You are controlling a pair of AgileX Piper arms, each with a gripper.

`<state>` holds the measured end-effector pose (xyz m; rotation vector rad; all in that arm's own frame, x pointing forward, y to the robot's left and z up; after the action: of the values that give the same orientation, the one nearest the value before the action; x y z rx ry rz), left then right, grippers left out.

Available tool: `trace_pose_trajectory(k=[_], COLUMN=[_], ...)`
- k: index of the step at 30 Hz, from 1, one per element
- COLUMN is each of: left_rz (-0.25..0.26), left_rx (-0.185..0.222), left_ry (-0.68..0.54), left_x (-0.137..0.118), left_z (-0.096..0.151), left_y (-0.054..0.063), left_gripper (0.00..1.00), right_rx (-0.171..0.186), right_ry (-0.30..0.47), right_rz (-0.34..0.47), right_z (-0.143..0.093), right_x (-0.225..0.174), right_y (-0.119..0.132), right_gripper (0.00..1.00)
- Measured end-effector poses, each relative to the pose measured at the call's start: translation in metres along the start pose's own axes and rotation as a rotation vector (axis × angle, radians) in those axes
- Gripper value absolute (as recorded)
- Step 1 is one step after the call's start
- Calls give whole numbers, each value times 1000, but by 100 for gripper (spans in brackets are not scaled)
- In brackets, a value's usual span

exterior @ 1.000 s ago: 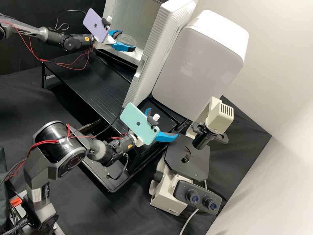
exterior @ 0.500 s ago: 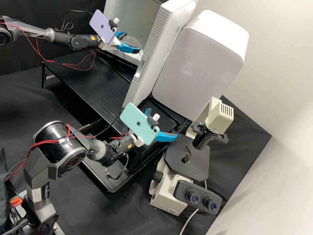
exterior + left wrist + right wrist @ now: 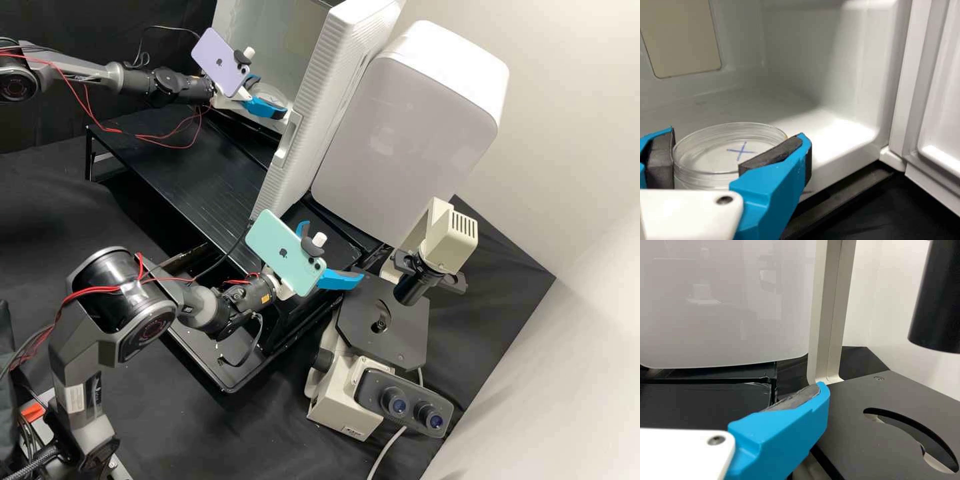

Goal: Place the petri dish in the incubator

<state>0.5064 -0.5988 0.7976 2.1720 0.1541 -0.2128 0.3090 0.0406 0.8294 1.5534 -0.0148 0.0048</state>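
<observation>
The clear petri dish (image 3: 725,150), marked with a blue X, sits between the pads of my left gripper (image 3: 730,157), which is shut on it. The dish is just inside the mouth of the white incubator (image 3: 830,125), a little above its floor. In the high view the left gripper (image 3: 263,100) and the petri dish (image 3: 270,88) are at the open incubator (image 3: 267,33), beside its ribbed door (image 3: 327,93). My right gripper (image 3: 333,259) stands open and holds nothing, low at the bench front beside the microscope stage (image 3: 383,320); one blue finger (image 3: 790,417) shows in its wrist view.
A black shelf (image 3: 187,167) runs from the incubator toward the front. A large white box (image 3: 413,113) stands to the door's right. The microscope (image 3: 373,393) sits at the front right, its black condenser (image 3: 940,295) above the stage (image 3: 890,405). Red cables (image 3: 93,113) trail off the left arm.
The left arm has carried the petri dish to the right, further into the incubator's mouth. The right arm has kept still.
</observation>
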Motion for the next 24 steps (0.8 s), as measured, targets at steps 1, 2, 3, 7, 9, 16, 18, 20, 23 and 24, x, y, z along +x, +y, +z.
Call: trace_pose_trajectory(k=[1, 2, 3, 7, 9, 16, 18, 20, 23, 24], left_rz=[-6, -11, -11, -18, -16, 0, 3, 7, 14, 18], left_rx=[-3, -23, -16, -45, -48, -47, -48, -48, -49, -50], left_ry=[2, 5, 6, 9, 7, 3, 3, 1, 0, -1], left_x=[1, 2, 2, 4, 5, 12, 16, 19, 24, 25], left_z=[0, 0, 0, 0, 1, 2, 2, 3, 3, 3], left_y=[0, 0, 1, 1, 2, 3, 2, 2, 0, 1], left_gripper=[0, 0, 0, 0, 0, 0, 0, 0, 0, 0], right_rx=[0, 0, 0, 0, 0, 0, 0, 0, 0, 0], right_ry=[0, 0, 0, 0, 0, 0, 0, 0, 0, 0], right_rz=[0, 0, 0, 0, 0, 0, 0, 0, 0, 0], right_z=[0, 0, 0, 0, 0, 0, 0, 0, 0, 0], right_x=[0, 0, 0, 0, 0, 0, 0, 0, 0, 0], right_y=[0, 0, 0, 0, 0, 0, 0, 0, 0, 0], right_gripper=[100, 100, 100, 100, 100, 100, 100, 100, 100, 100])
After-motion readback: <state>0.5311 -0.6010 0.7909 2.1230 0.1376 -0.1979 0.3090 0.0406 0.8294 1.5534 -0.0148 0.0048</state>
